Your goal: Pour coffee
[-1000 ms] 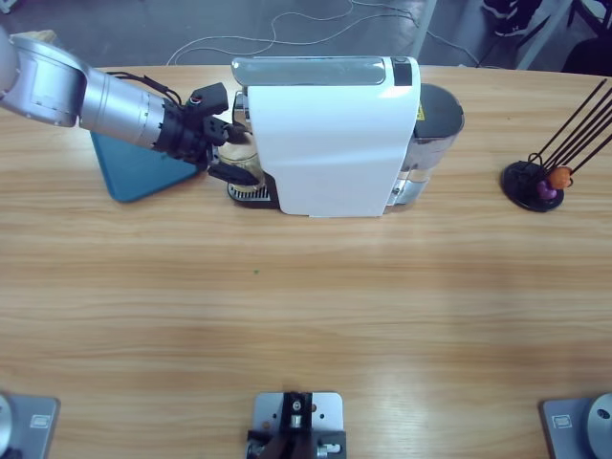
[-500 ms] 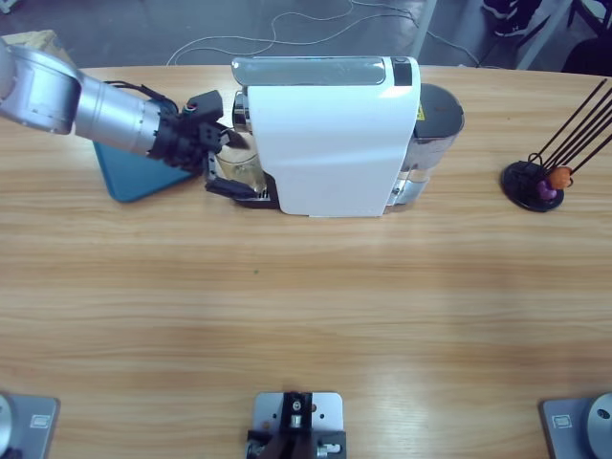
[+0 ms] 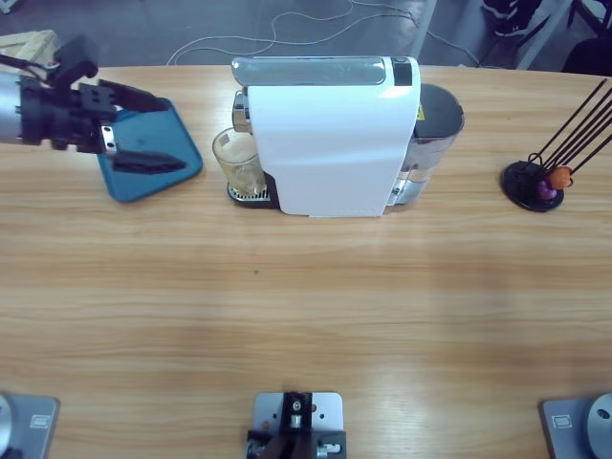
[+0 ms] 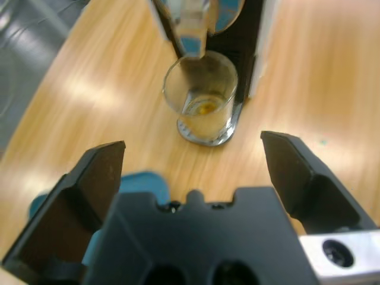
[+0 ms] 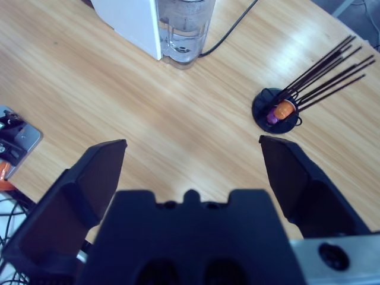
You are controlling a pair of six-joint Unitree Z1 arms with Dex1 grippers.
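Coffee (image 4: 206, 108): a thin light-brown layer lay in the bottom of the clear glass (image 3: 237, 163), which stood upright on the drip tray (image 3: 251, 194) at the left end of the white coffee machine (image 3: 330, 136), under its spout.
Progress: the glass was in place and some coffee was already in it, so I judged the pour either just begun or nearly done; whether liquid was running from the spout I could not tell.
What was left: I judged that the glass had yet to be taken away from the machine once the cup was full; nothing held it at this moment.
My left gripper (image 3: 129, 129): jaws spread wide and empty, hanging over the blue tray (image 3: 182, 168) at the far left of the table, well apart from the glass; its wrist view looked down its jaws at the glass.
My right gripper (image 5: 191, 172): jaws also apart and empty, out of the high view, looking down on the right part of the table with the water tank (image 5: 184, 27) and the black capsule stand (image 5: 278, 111).
Change from earlier: a second before, my left gripper had been right at the glass with its jaws around it; since then it had let go and drawn back left over the blue tray. The glass and machine had not shifted.
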